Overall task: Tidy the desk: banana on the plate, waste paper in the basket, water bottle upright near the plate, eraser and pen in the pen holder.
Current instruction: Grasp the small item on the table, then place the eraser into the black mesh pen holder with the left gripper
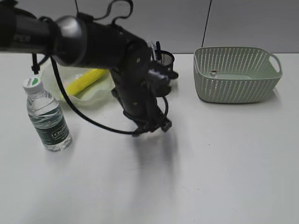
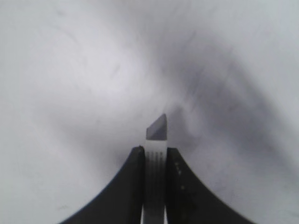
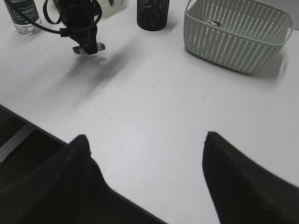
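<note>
Fingers of the left arm (image 2: 154, 156) are pressed narrow on a small white slab with a slanted grey tip, apparently the eraser (image 2: 156, 128), whose end sticks out past them above the bare white surface (image 1: 224, 163); in the exterior view this arm (image 1: 140, 93) hangs over the middle of the surface, toward the far edge. Fingers of the right arm (image 3: 145, 144) are spread wide, holding nothing, above the near part of the surface. Near the left edge the water bottle (image 1: 46, 116) stands upright with its white cap on top, just in front of the plate (image 1: 93, 95), and the banana (image 1: 86, 80) lies in that plate. By the far edge, partly hidden behind the left arm, stands the black pen holder (image 1: 166, 59) with a pen (image 1: 159, 50) sticking out of it. Toward the far right corner sits the basket (image 1: 236, 74), with a small item (image 1: 213, 72) inside that is too small to identify.
</note>
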Tool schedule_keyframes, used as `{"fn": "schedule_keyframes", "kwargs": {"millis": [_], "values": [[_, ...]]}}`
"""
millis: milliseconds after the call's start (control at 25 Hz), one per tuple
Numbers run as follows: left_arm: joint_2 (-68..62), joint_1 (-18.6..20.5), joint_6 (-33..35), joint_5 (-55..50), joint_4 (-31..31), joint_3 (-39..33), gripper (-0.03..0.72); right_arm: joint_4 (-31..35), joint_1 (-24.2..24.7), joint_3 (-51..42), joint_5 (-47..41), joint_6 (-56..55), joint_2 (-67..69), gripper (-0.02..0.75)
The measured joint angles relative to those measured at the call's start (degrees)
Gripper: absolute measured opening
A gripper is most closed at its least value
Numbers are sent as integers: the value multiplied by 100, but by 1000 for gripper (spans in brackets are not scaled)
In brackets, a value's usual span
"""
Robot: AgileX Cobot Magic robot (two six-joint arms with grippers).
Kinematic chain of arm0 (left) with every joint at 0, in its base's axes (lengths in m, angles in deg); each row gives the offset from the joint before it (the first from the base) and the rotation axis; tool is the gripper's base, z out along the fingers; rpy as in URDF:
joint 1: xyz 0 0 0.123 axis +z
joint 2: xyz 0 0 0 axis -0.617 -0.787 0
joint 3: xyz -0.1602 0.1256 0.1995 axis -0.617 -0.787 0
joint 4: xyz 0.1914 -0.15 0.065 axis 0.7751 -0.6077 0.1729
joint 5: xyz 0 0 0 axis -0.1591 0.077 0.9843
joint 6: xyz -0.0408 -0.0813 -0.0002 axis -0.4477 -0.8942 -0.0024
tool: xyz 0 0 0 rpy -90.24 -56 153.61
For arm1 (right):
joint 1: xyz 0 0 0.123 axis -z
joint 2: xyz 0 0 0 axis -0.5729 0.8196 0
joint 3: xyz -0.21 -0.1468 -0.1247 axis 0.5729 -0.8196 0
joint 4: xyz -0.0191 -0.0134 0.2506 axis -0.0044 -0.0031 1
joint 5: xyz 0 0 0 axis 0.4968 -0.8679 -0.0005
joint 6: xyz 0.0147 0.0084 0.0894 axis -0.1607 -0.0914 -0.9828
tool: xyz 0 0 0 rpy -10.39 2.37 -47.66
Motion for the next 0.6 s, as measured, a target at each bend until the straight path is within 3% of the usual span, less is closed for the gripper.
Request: {"fn": "schedule_keyframes", "kwargs": {"millis": [160, 360, 600], "values": [[488, 6, 0, 384, -13, 337, 76, -8, 0, 0, 0, -5, 0, 582], [986, 172, 0, 1804, -72, 446, 76, -15, 0, 0, 0, -5, 0, 582], [885, 623, 0, 3625, -842, 446, 76, -28, 0, 0, 0, -5, 0, 582]]}}
